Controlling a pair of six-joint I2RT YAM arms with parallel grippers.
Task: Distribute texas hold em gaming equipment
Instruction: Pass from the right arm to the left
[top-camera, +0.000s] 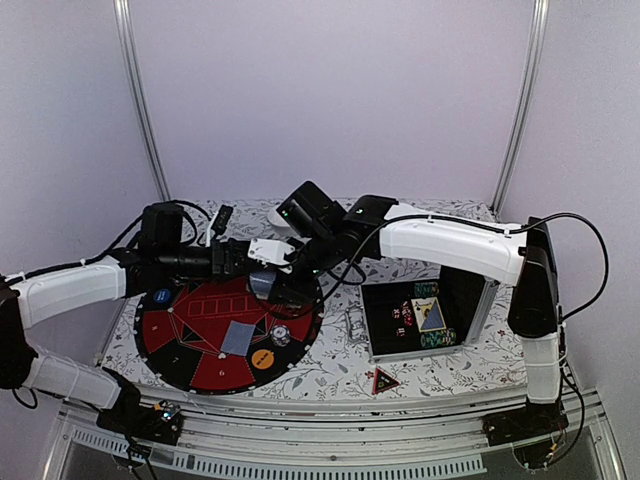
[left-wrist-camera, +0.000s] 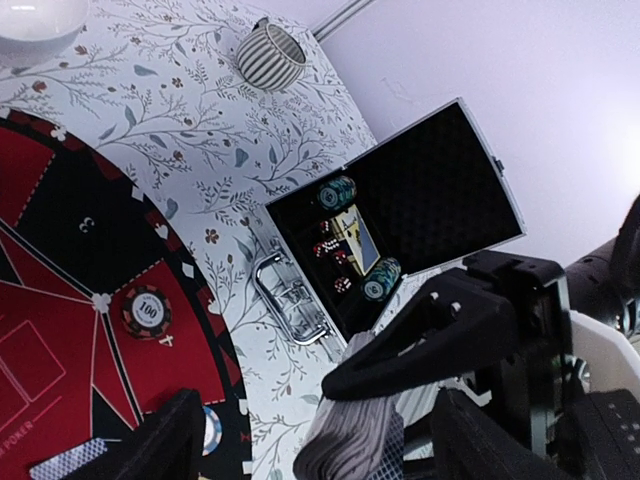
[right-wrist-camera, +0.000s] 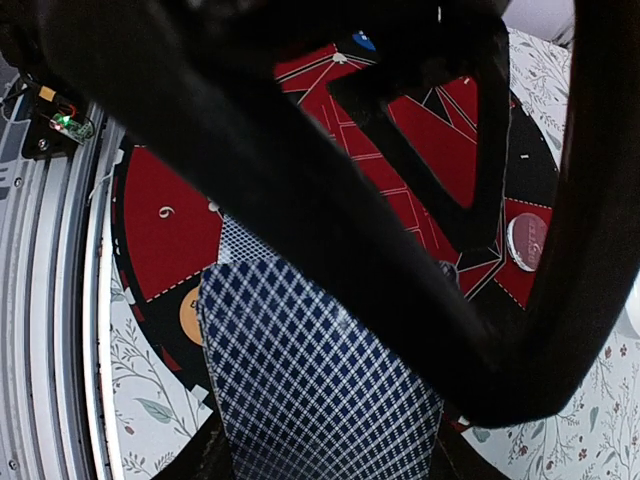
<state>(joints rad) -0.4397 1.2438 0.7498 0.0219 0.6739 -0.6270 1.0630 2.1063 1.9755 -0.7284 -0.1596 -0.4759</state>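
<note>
The right gripper (left-wrist-camera: 345, 418) is clamped on the deck (right-wrist-camera: 310, 400), one finger at each side of the patterned top card, with the stack's edges showing under it. The left gripper (left-wrist-camera: 315, 452) stands wide, its fingers (left-wrist-camera: 165, 440) on either side of that deck and apart from it, so it holds nothing. Both meet over the far right part of the mat (top-camera: 170, 345). Below them, toward the arm bases, a single card (top-camera: 237, 338) lies face down on the mat, with a chip (top-camera: 281, 335) just to its right and the orange button (top-camera: 262, 358) just nearer. The blue button (top-camera: 162, 297) sits on the mat well to the left of the grippers, beside the left arm. To the grippers' right, off the mat, the case (left-wrist-camera: 440, 190) stands open with chips (left-wrist-camera: 338, 190) inside, and the marker (top-camera: 385, 380) lies in front of it. Beyond the left gripper are the cup (left-wrist-camera: 272, 55) and the bowl (left-wrist-camera: 40, 30)
</note>
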